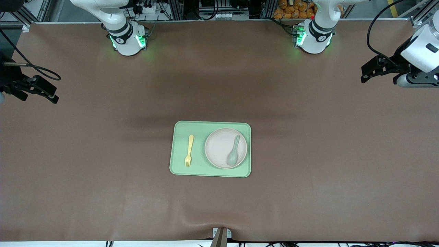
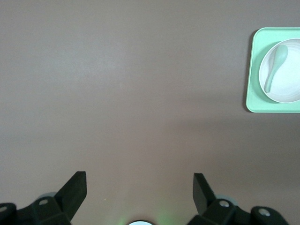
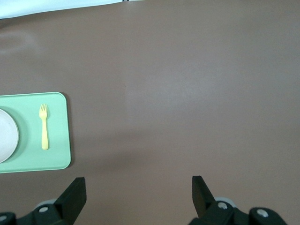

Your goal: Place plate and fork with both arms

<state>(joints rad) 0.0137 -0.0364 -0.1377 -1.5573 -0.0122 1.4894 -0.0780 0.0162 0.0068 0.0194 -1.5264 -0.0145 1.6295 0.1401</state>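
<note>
Both pairs of fingers are spread wide and hold nothing: the left gripper [image 2: 139, 187] and the right gripper [image 3: 138, 190] each show two black fingertips far apart over bare brown table [image 1: 308, 164]. Only the front view takes in the whole light-green tray [image 1: 210, 171] at the table's middle, with the fork [image 1: 189, 150] lying flat on the part toward the right arm's end and the plate [image 1: 219, 151] beside it toward the left arm's end, a grey-green spoon [image 1: 233, 152] resting in the plate. The left wrist view catches the plate and spoon but no fork; the right wrist view catches the fork and only a sliver of plate. Both arms wait, drawn back over the table's two ends, well apart from the tray.
</note>
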